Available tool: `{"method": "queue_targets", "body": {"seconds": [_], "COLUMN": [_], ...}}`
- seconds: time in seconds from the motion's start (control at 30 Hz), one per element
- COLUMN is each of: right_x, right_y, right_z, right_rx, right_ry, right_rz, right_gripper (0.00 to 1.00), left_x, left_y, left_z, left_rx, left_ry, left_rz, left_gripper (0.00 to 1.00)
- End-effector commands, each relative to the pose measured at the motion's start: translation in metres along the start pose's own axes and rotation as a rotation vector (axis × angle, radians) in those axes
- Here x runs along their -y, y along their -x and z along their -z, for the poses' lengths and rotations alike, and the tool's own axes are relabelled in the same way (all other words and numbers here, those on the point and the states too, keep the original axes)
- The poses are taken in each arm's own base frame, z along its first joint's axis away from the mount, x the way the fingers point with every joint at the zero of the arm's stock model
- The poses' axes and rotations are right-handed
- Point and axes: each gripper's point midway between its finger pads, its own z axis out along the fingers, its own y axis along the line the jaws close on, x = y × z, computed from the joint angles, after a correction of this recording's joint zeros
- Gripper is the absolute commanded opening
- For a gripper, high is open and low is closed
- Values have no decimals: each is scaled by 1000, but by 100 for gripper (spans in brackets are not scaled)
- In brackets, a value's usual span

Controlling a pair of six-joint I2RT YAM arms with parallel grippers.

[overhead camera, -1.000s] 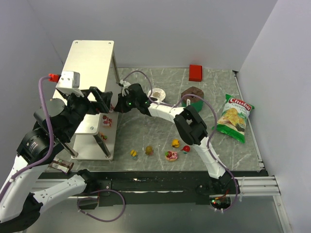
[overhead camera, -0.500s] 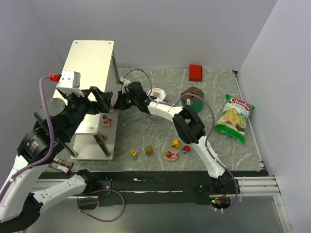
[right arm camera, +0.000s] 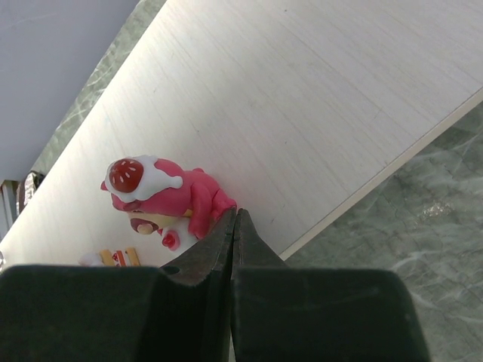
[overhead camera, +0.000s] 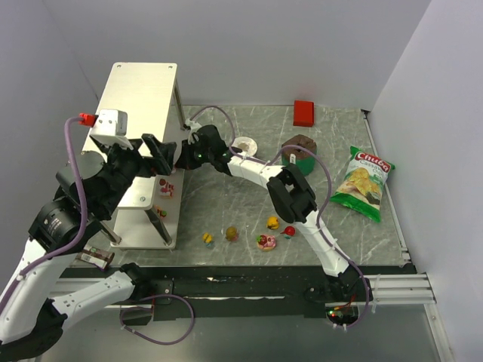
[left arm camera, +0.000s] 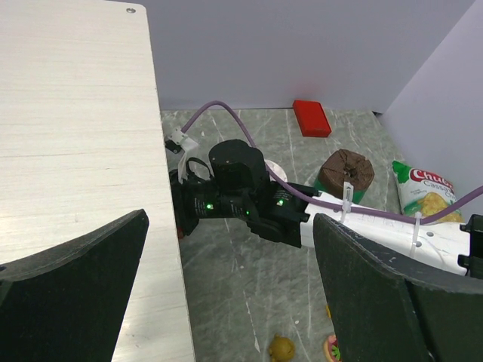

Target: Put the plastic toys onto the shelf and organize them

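The shut, empty fingers of the right gripper (right arm camera: 235, 214) are moved closer against the pink plastic figurine (right arm camera: 160, 196) on the white wood-grain shelf (right arm camera: 302, 98), probably to arrange it, while the left gripper (left arm camera: 230, 219) is held wide open, empty.

The shelf (overhead camera: 139, 83) is pale wood-grain board, matt, with a fine linear grain. The worktop (overhead camera: 226, 204) has a grey-green marble-look surface, smooth, with a slight sheen. The pink toy (right arm camera: 170, 197) is glossy moulded plastic. The fingers (right arm camera: 192, 275) are black plastic, matt. The chip bag (overhead camera: 362, 183) is glossy film.
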Motion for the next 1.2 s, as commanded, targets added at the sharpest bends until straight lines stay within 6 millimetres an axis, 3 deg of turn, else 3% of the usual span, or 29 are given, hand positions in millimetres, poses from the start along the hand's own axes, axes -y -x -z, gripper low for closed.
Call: {"method": "queue_targets", "body": {"seconds": [0.0,0.17,0.3,0.5,0.6,0.67,0.8,0.87,0.9,0.93,1.0,1.17], "right_x": [4,10,16,20,10,13,0,6,6,11,17,65], "right_y": [4,10,29,75,109,115,145,142,154,152,149,132], "right_z": [-5,-1,13,44,69,81,123,139,158,168,195,270], "right_rx": [3,29,76,156,226,229,293,285,321,320,295,254], "right_ry": [-2,-35,-65,-107,-127,-166,-218,-278,-329,-370,-451,-679], "right_rz": [-21,-71,-84,-86,-48,-43,-19,-24,-23,-32,-75,-240], "right_gripper": [0,0,0,0,0,1,16,30,36,42,45,48], "left_x": [7,9,11,23,33,42,59,70,74,80,93,117], "left_y": [8,7,9,9,10,9,-2,-10,-14,-22,-32,-60], "left_z": [-3,-4,-4,-8,-12,-16,-27,-33,-35,-40,-41,-50], "left_rx": [25,15,15,-4,-23,-39,-97,-125,-135,-153,-167,-241], "left_ry": [-28,-33,-46,-101,-143,-181,-243,-258,-260,-254,-254,-279], "left_rz": [10,7,5,-18,-40,-54,-76,-90,-99,-113,-151,-175], "left_gripper": [97,97,97,97,96,96,96,96,97,96,97,96]}}
